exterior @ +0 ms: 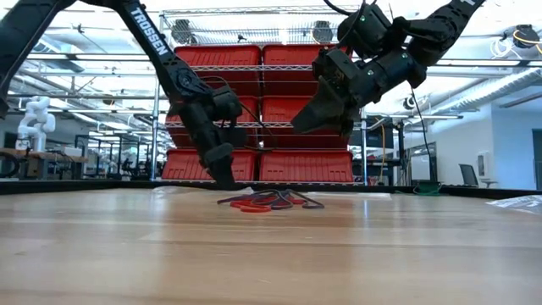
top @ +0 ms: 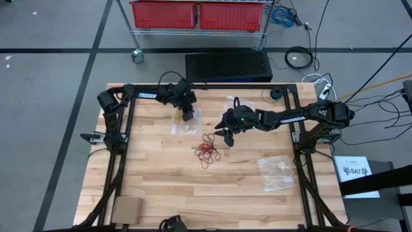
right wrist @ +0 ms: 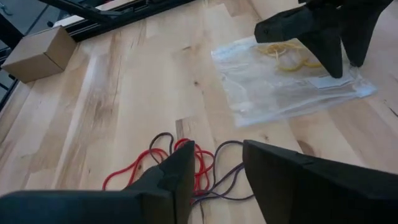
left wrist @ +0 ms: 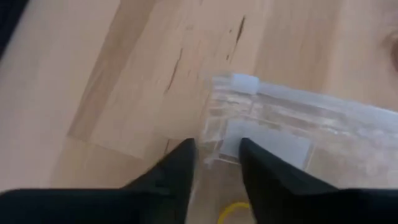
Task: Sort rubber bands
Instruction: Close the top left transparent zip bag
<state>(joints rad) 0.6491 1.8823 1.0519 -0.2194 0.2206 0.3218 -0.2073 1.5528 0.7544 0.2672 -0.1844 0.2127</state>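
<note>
Red and dark rubber bands [top: 208,151] lie in a loose tangle near the middle of the wooden counter [top: 161,187], flat on the planks. Left end effector [top: 187,116] is down over a clear plastic bag [top: 186,122] toward the counter's far side; its fingers [left wrist: 180,171] stand slightly apart with the bag's sealed edge just ahead of them and one yellow band [left wrist: 233,213] showing between them, nothing clamped. More yellowish bands [right wrist: 287,56] lie inside that bag. Right end effector [top: 226,135] hangs above the counter just beside the tangle, raised clear of the wood in the low view, fingers apart and empty, the red loops directly below them in its wrist view. A second clear bag [top: 278,173] lies well apart toward the right near side, and a third [top: 241,103] sits partly hidden under the right arm. A small cardboard box [top: 127,209] sits at the near left corner. Counter is pale butcher-block with a black frame. Beyond it: a wire shelf rack with red bins [top: 164,13], a black mat [top: 228,66] on grey floor, loose cables to the right.
</note>
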